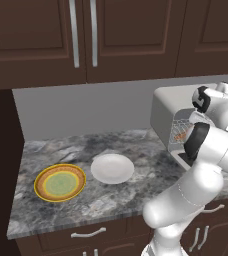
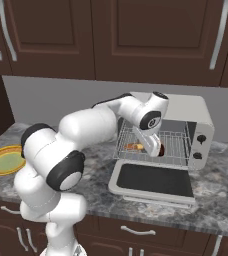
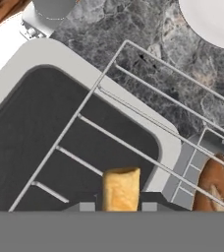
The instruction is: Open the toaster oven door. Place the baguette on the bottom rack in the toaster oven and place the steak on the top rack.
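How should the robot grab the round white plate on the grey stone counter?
By its rim, I think. The round white plate lies flat and shallow on the grey stone counter, so only its thin edge would fit between the fingers. Come down from above at the edge nearest the robot. Right now the gripper is shut on the small dark steak.

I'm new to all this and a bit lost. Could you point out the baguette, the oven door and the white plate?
baguette [image 2: 134,147]: right base view, middle of the loaf.
toaster oven door [image 2: 155,179]: right base view, dark glass.
white plate [image 1: 112,168]: left base view, its centre.
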Available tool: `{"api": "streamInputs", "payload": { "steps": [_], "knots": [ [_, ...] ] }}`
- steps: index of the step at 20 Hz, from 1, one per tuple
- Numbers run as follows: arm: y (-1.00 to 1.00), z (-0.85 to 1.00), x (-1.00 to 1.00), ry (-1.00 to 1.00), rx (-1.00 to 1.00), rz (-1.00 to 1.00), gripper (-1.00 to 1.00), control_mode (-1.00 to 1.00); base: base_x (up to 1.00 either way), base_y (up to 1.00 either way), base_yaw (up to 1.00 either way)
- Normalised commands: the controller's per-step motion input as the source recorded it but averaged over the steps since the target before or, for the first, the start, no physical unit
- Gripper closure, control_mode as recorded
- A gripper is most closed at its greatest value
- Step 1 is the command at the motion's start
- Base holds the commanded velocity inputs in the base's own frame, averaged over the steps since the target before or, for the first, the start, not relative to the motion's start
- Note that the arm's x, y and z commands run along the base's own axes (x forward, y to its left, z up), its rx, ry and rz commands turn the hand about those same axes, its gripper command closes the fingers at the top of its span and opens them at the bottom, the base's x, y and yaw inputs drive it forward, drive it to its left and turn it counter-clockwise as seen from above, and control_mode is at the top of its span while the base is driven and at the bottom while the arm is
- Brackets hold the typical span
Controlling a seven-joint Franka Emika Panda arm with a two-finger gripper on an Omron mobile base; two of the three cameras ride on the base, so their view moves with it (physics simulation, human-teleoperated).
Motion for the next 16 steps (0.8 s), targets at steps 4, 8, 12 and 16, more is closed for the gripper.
{"api": "streamInputs", "payload": {
  "steps": [4,8,12,16],
  "knots": [
    [0.10,-0.45,-0.04,0.00,0.06,0.00,-1.00,-1.00,0.00,0.00,0.00],
    [0.10,-0.40,-0.02,0.00,0.05,0.00,-1.00,-1.00,0.00,0.00,0.00],
    [0.04,-0.24,0.00,0.00,0.05,0.00,-1.00,-1.00,0.00,0.00,0.00],
    [0.00,-0.03,-0.01,0.00,0.02,0.00,-1.00,-1.00,0.00,0.00,0.00]
  ]
}}
